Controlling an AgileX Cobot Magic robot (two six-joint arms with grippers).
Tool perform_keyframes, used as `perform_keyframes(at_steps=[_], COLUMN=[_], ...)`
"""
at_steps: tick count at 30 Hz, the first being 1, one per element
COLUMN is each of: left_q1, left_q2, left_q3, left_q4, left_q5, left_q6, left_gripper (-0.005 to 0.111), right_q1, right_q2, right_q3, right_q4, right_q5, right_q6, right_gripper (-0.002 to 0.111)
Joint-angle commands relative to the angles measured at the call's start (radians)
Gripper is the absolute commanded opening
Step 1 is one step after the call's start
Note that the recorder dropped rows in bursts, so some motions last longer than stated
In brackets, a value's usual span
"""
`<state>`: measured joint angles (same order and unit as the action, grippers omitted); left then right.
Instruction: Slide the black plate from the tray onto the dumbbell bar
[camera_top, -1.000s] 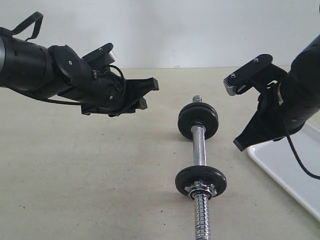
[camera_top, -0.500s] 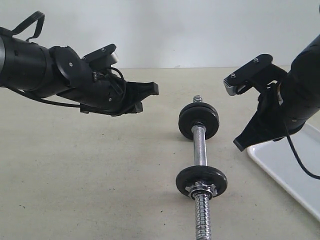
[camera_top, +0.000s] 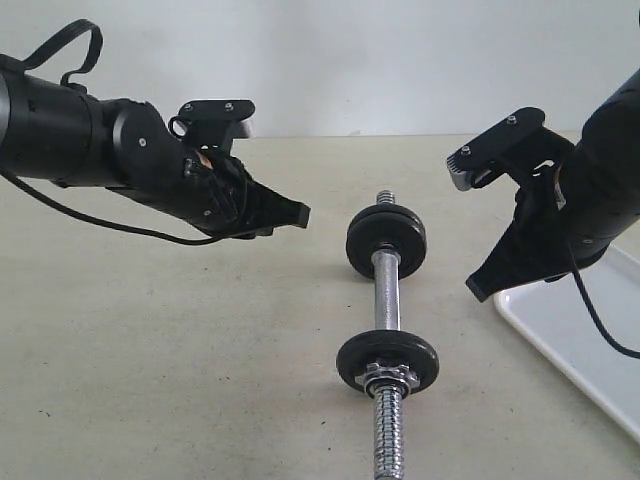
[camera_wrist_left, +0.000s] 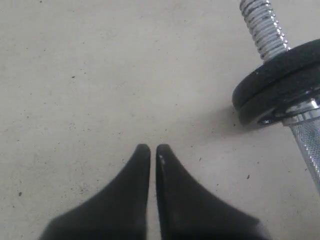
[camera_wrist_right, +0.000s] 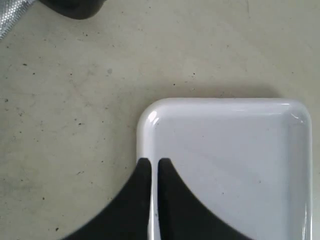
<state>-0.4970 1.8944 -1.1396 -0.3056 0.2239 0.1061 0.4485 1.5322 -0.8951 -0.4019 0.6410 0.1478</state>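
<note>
Tool on left (camera_wrist_left: 150, 148) and tool on right (camera_wrist_right: 152, 162): pinched closed, empty.

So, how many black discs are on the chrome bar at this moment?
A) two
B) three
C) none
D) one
B: the exterior view shows the dumbbell bar lying on the table and passing through two far discs and a near disc, and no fourth disc is on it.
</note>
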Motion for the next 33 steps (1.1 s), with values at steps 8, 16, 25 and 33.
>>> perform_keyframes(at_steps=[8, 16, 25, 33], left_q1=[-0.004, -0.004, -0.030, -0.126], left_q2=[0.036, 0.106, 0.106, 0.106], left_q3=[0.026, 0.059, 0.059, 0.059], left_q4=[0.056, -0.130, -0.263, -0.263], left_q5=[0.073, 0.064, 0.061, -0.013], left_q6=[0.005, -0.026, 0.055, 0.049], left_gripper=[0.004, 0.004, 0.004, 0.004], right_q1=[0.000, 0.000, 0.000, 0.000], right_q2=[-0.009, -0.009, -0.009, -0.007], right_q3=[-0.004, -0.004, -0.004, -0.004], right_q4=[0.035, 0.057, 0.066, 0.103], right_q5=[-0.018, -0.009, -0.037, -0.058], right_q6=[0.006, 0.008, 0.008, 0.006], right_gripper=[0.001, 0.001, 0.001, 0.001])
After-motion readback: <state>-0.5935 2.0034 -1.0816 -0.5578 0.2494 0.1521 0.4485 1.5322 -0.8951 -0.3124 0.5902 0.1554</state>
